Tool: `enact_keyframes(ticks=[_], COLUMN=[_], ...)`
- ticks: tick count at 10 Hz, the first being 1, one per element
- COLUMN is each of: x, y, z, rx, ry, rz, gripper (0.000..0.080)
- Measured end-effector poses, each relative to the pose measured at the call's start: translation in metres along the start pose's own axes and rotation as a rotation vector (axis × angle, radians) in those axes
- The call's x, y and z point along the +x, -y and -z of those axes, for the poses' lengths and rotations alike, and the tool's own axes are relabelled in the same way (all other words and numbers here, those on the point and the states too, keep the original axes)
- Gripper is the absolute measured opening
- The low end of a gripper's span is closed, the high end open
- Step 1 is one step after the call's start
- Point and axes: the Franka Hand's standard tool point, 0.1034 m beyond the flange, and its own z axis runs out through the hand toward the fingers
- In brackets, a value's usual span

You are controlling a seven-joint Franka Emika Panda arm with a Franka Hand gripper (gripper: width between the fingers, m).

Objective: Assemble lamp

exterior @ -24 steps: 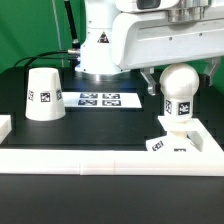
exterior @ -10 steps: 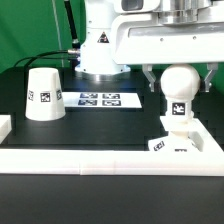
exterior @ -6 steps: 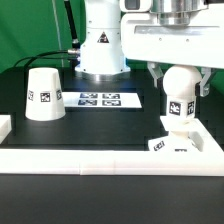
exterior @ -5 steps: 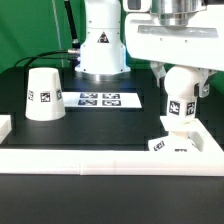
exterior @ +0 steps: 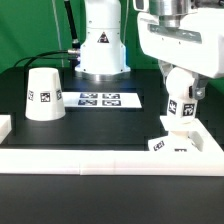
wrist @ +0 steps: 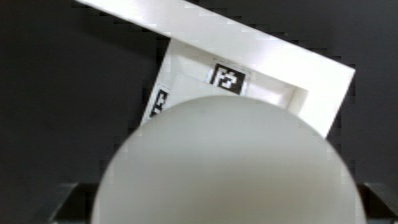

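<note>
The pincer (exterior: 181, 82) hugs the round bulb (exterior: 180, 97), which stands on the square base (exterior: 178, 143) by the table's (exterior: 110, 130) front corner on the exterior view's right. It should twist the bulb slowly and keep it straight, so it goes in snug and the base does not slide. The shade (exterior: 42, 93) sits by the edge on the exterior view's left.

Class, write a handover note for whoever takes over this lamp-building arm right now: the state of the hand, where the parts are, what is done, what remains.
The hand is shut on the bulb, with fingers on either side of its round head.
The bulb stands upright on the base, at the exterior view's right. Whether it is fully seated cannot be told.
The shade stands alone at the exterior view's left, nothing touching it.
Done: bulb set on base.
Left: probably finish seating the bulb, release it, then fetch the shade and put it over the bulb.
</note>
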Motion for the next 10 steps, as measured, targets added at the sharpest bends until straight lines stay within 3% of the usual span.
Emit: enact_keyframes(ticks=[1,4,6,10], x=[-0.0001,-0.0011,-0.0028,0.0008], y=[-0.0001,-0.0008,-0.0022,-0.0025], z=[-0.0002,-0.0012,-0.0016,-0.0017], rx=[0.000,-0.003,-0.015,-0.011], ry=[0.000,-0.002,0.000,0.001], rz=[0.003,0.123,0.326,0.651], gripper=[0.0669,0.0693,0.0699,0.0699])
